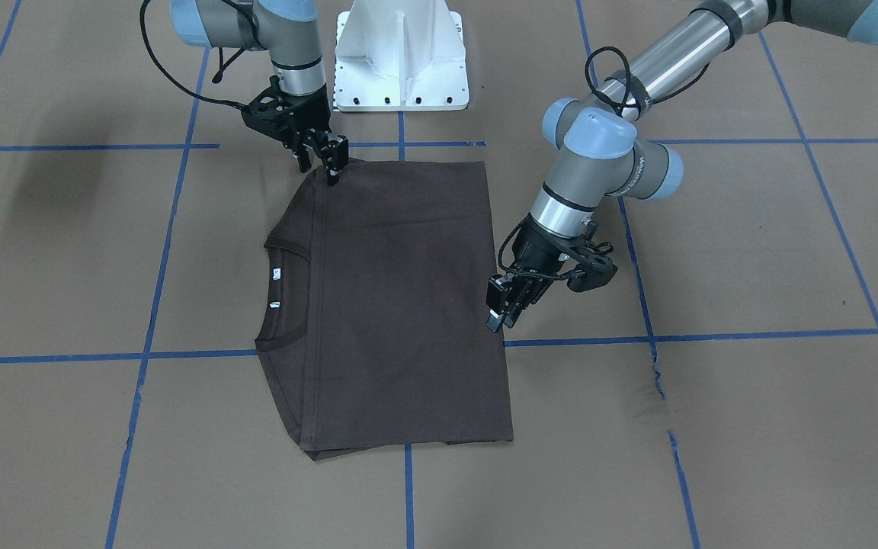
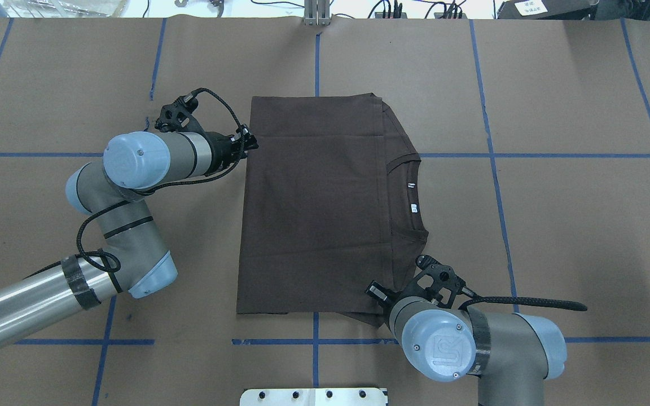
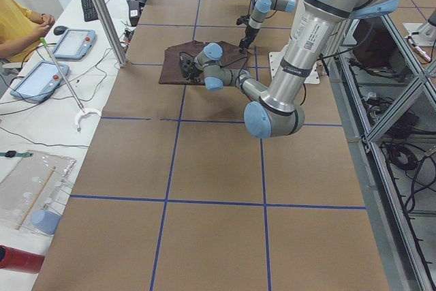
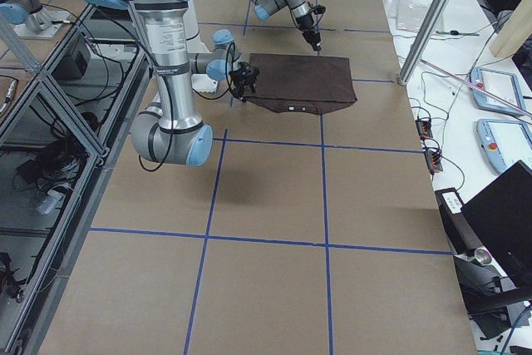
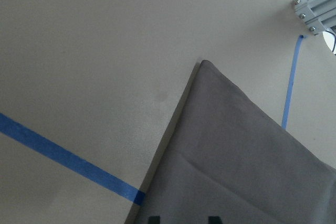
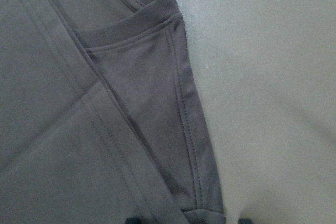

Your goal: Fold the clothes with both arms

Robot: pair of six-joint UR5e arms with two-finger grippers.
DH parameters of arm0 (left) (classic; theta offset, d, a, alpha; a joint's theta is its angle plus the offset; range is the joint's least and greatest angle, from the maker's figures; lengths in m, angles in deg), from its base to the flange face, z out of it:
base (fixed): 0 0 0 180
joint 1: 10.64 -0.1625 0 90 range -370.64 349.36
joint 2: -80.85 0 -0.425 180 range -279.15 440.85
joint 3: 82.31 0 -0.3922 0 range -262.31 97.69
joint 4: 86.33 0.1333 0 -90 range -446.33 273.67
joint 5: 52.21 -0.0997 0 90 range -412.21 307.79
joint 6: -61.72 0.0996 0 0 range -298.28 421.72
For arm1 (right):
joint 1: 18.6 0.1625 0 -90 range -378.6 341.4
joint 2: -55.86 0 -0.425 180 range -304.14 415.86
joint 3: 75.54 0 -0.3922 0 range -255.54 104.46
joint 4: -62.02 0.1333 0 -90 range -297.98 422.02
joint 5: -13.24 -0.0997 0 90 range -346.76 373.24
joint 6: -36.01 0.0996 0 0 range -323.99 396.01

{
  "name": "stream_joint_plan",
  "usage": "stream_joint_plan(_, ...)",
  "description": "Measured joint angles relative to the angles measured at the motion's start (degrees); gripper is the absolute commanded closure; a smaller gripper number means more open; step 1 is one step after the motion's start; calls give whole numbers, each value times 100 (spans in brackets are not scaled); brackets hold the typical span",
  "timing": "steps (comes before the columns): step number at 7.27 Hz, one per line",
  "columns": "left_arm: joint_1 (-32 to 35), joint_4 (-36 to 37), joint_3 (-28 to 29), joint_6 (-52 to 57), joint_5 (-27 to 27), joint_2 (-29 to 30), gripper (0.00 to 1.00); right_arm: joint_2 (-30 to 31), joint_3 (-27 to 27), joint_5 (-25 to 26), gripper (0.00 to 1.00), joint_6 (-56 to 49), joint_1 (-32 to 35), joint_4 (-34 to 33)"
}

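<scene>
The dark brown-grey t-shirt (image 1: 401,305) lies flat on the table, folded into a rectangle, with its collar (image 1: 286,290) and white neck tags (image 1: 277,273) showing. It also shows in the overhead view (image 2: 313,203). My left gripper (image 1: 501,313) is low at the shirt's hem-side edge (image 2: 249,144), its fingertips apart over the fabric edge in the left wrist view (image 5: 182,219). My right gripper (image 1: 325,164) is open at the shoulder corner nearest the robot (image 2: 378,296). In the right wrist view that corner lies between its fingertips (image 6: 190,219).
The white base pedestal (image 1: 401,57) stands just behind the shirt. Blue tape lines (image 1: 713,335) cross the brown table. A person in yellow (image 3: 17,25) sits at a side table with tablets and cables.
</scene>
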Motion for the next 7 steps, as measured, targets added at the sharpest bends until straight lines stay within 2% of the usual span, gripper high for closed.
stream_joint_plan(1, -2, 0, 0, 0, 0, 0, 58, 1, -3, -11, 91, 0, 1, -2)
stream_joint_plan(2, -4, 0, 0, 0, 0, 0, 58, 2, 0, -14, 100, 4, 0, -4)
stream_joint_plan(7, -11, 0, 0, -2, 0, 0, 58, -23, 39, -25, 100, 4, -4, -4)
